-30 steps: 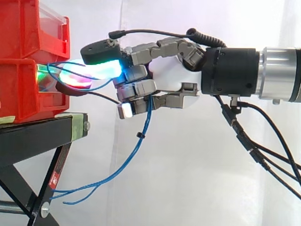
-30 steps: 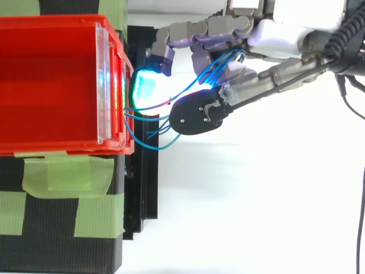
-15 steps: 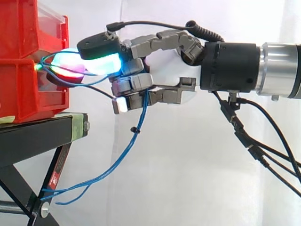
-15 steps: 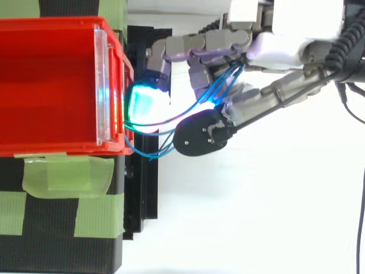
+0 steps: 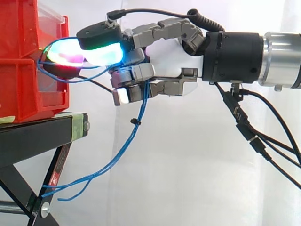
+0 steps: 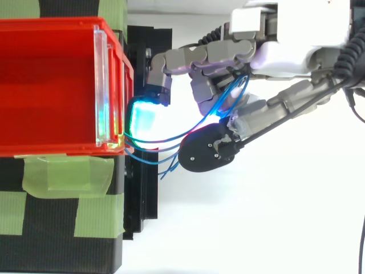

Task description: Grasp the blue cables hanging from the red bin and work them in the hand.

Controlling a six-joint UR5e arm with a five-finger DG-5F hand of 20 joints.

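Several blue cables [image 5: 136, 123]: I see 'em run from red bin [image 5: 19, 89] front thru hand [image 5: 164, 63].
Fingers [image 5: 136, 73]: curled, gripping the cables; pads [image 5: 106, 52] glow nr bin.

Bin [image 5: 19, 84] on stand [image 5: 37, 133], left — hand [image 5: 164, 61] right, cables [image 5: 136, 123] between
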